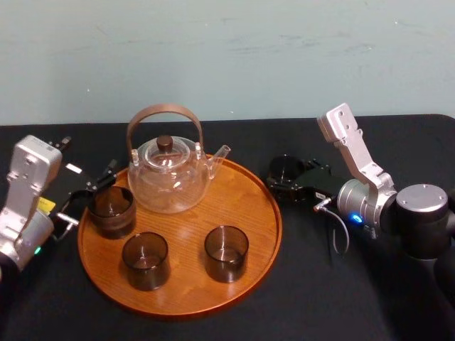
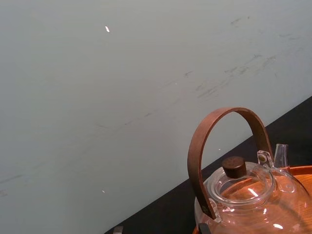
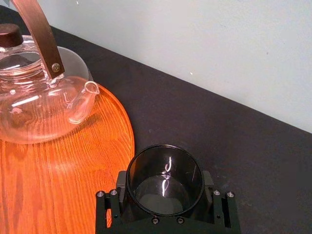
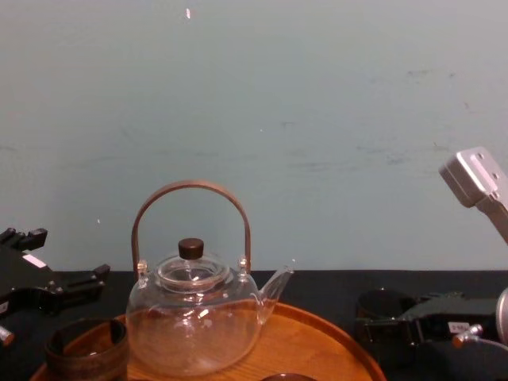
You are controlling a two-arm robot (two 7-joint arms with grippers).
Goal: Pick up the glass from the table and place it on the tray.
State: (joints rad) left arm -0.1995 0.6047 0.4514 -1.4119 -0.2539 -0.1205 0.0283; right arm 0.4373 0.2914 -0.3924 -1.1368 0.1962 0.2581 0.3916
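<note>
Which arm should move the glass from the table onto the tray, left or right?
Right. The right tool already clasps the glass on the table, just beside the tray rim. The left tool sits open at the tray's opposite side, next to a second glass there.

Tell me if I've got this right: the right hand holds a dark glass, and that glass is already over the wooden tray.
Not quite. The right hand does hold the dark glass, but it is over the black table, just beyond the rim of the tray, as the right wrist view shows.
</note>
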